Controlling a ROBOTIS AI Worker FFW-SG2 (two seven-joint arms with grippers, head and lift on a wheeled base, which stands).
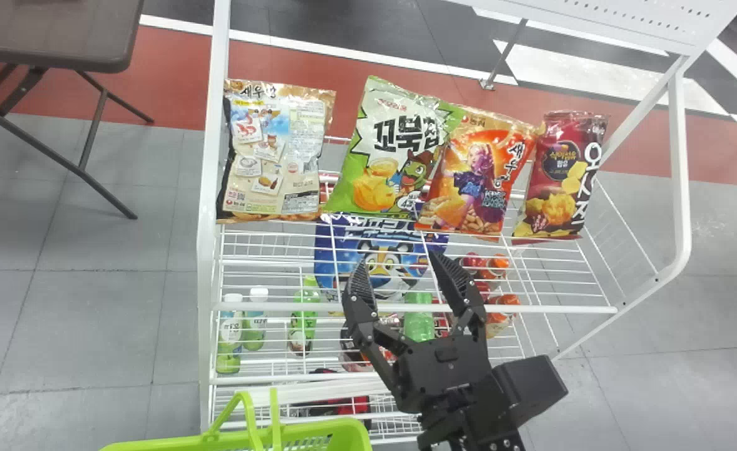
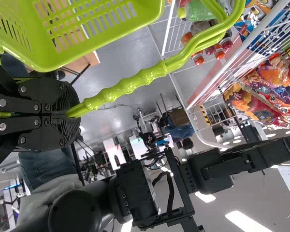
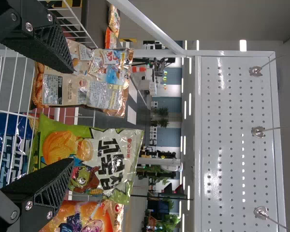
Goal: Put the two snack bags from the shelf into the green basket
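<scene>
The right gripper is spread wide – the left gripper clamped.

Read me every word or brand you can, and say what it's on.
"꼬북칩": green bag
"새우", last character unclear: orange bag
"새우", last character unclear: beige bag
"오", rest unclear: dark red bag
Blue bag: partly hidden. Bottles and fine print: too small.

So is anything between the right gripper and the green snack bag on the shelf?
Nothing visible. The right gripper is open, and in the right wrist view the green snack bag has no item or wire before it. The beige bag and orange bag stand at its sides.
</scene>
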